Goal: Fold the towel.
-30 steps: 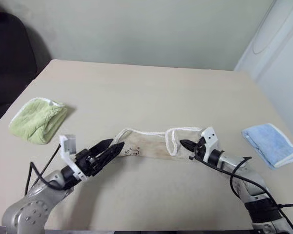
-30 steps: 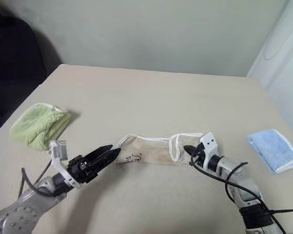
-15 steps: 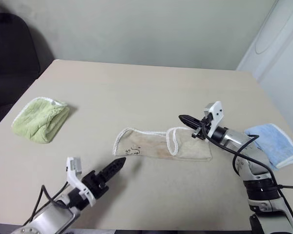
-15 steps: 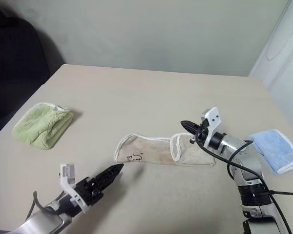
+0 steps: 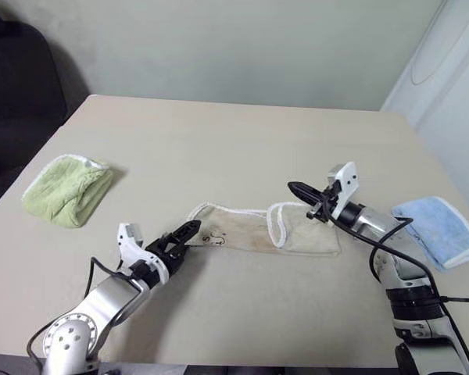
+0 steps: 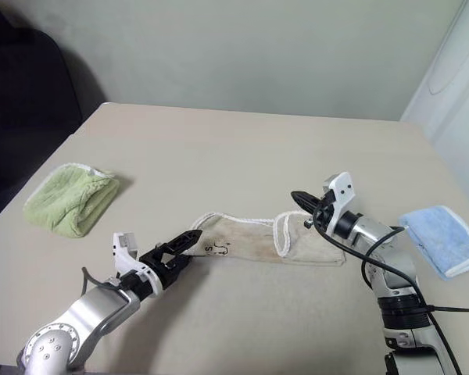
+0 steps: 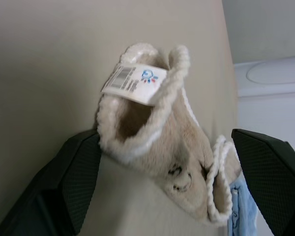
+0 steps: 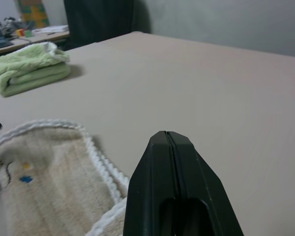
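Table (image 5: 242, 148): pale beige top below a plain light wall; a dark chair at its far left corner.
Towel (image 5: 262, 231): the landmark — a long, narrow beige strip lying flat near the table's middle, white corded edging along its rim; small dark embroidery near its left end; a white barcode label (image 7: 133, 82) at the edge of that end.
Left gripper (image 5: 183, 237): at the towel's left end; black fingers apart, one on each side of the bunched end in the wrist view; whether they touch it cannot be told.
Right gripper (image 5: 295, 189): raised above the towel's right part — fingers pressed together, empty, clear of the cloth.
Green cloth (image 5: 68, 190): folded; well left of the towel.
Blue cloth (image 5: 441, 230): folded; right of the towel, near the table edge.
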Controlling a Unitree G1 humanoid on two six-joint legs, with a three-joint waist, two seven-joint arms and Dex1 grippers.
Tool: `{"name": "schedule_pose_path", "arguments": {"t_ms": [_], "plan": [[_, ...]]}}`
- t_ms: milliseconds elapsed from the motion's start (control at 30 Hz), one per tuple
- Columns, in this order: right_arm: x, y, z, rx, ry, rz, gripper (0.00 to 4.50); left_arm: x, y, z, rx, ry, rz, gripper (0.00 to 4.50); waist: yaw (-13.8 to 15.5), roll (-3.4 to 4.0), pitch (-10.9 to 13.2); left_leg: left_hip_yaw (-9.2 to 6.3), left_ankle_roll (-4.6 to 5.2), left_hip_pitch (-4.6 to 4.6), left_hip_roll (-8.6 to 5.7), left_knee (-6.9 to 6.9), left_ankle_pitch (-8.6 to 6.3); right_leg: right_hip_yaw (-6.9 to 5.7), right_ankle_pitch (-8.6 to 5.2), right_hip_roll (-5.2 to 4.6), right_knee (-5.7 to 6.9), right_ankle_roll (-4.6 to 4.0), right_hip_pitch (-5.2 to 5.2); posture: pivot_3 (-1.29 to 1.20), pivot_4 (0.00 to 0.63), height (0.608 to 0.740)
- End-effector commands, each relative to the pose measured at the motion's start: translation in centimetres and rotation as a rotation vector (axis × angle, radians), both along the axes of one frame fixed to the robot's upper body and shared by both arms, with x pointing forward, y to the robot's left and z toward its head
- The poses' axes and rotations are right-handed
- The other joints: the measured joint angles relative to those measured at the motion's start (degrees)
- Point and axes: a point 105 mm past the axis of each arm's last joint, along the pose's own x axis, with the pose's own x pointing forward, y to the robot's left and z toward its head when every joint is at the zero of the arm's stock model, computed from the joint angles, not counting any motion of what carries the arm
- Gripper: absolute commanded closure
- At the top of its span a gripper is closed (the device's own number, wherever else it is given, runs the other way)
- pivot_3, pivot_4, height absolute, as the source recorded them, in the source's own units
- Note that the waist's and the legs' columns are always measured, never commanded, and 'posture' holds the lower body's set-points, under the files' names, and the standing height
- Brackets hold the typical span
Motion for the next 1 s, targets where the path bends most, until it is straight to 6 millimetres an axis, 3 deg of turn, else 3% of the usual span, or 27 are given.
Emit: {"name": "schedule_pose_path", "arguments": {"t_ms": [33, 133, 500, 633, 733, 867, 1000], "plan": [[0.5, -1.7, 3.2, 0.042, -0.112, -0.079, 4.48, 0.9, -0.2, 0.0, -0.007, 0.005, 0.014, 0.0, 0.2, 0.02, 0.0, 0.0, 0.03, 0.01, -0.01, -0.01, 0.02, 0.0, 0.01, 0.0, 0.0, -0.02, 0.03, 0.0, 0.15, 0.74], [0.6, -1.9, 3.5, 0.044, -0.121, -0.093, 4.5, 1.2, -0.1, -0.1, -0.004, 0.004, 0.014, 0.58, 0.2, 0.01, 0.0, 0.03, 0.09, 0.02, -0.07, -0.01, 0.09, 0.01, 0.01, -0.01, 0.0, -0.02, 0.06, 0.0, 0.15, 0.74], [0.5, -2.1, 3.5, 0.052, -0.124, -0.105, 4.5, 1.5, -0.1, 1.3, 0.01, -0.076, -0.019, 4.44, 0.1, -0.04, 0.1, 0.01, 0.04, 0.01, -0.06, -0.03, 0.04, 0.0, 0.01, 0.02, -0.01, -0.01, 0.03, 0.0, 0.15, 0.74], [0.6, -2.2, 3.7, 0.059, -0.127, -0.109, 4.5, 1.7, -0.8, 3.8, 0.027, -0.205, -0.077, 4.44, 0.1, -0.13, 0.2, 0.0, 0.06, -0.01, -0.07, -0.02, 0.06, 0.01, 0.01, 0.01, -0.03, -0.01, 0.03, 0.0, 0.15, 0.74], [0.7, -2.8, 3.8, 0.048, -0.135, -0.128, 4.5, 1.4, -2.4, 6.3, 0.079, -0.331, -0.186, 4.44, 0.2, -0.21, 0.2, -0.03, 0.05, -0.04, -0.06, -0.01, 0.06, 0.0, 0.01, 0.02, -0.04, -0.02, 0.01, 0.0, 0.15, 0.74], [1.2, -4.7, 4.1, 0.03, -0.148, -0.192, 4.5, 1.2, -7.7, 9.7, 0.161, -0.506, -0.456, 4.44, 0.5, -0.21, 0.2, -0.12, 0.17, -0.19, -0.27, 0.02, 0.16, 0.0, 0.04, -0.02, -0.06, -0.07, 0.01, 0.0, 0.15, 0.74], [1.7, -6.1, 4.6, 0.02, -0.169, -0.244, 4.5, 1.9, -11.9, 10.5, 0.216, -0.565, -0.665, 4.44, 0.7, -0.21, 0.2, -0.22, 0.35, -0.36, -0.63, 0.13, 0.28, 0.06, 0.14, -0.3, -0.08, -0.22, -0.01, 0.0, 0.15, 0.74]]}}
